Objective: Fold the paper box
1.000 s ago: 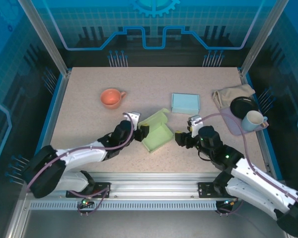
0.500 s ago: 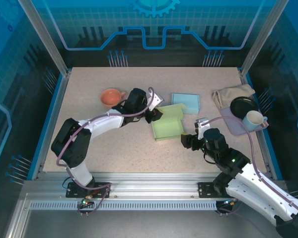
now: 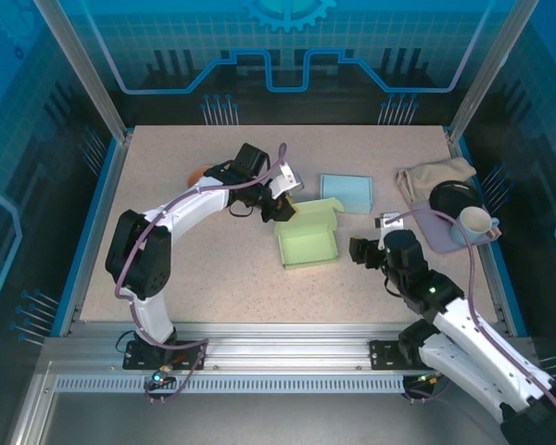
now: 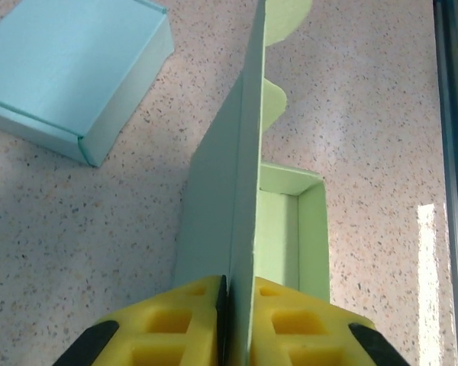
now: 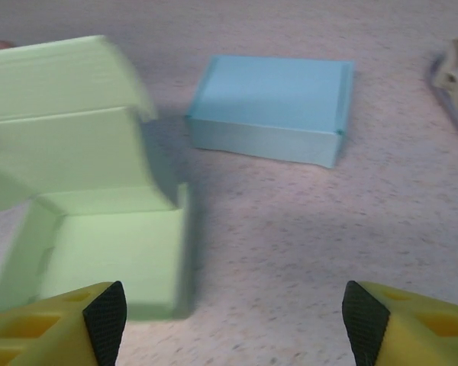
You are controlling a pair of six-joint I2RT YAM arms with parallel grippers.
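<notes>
Left wrist view: the left gripper (image 4: 235, 293) pinches the raised lid of the green paper box (image 4: 278, 229). The box sits mid-tabletop (image 3: 204, 278). The right gripper (image 5: 233, 316) is open beside it.

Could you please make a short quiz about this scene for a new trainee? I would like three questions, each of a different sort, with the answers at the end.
1. True or false: the right gripper is shut on the green paper box.
2. Which part of that box does the left gripper pinch? A: the raised lid; B: the near wall; C: the floor.
3. Fill in: the closed box lying beyond the green one is coloured ____.
Key: 1 false, it stands open and apart from the box; 2 A; 3 blue.
</notes>
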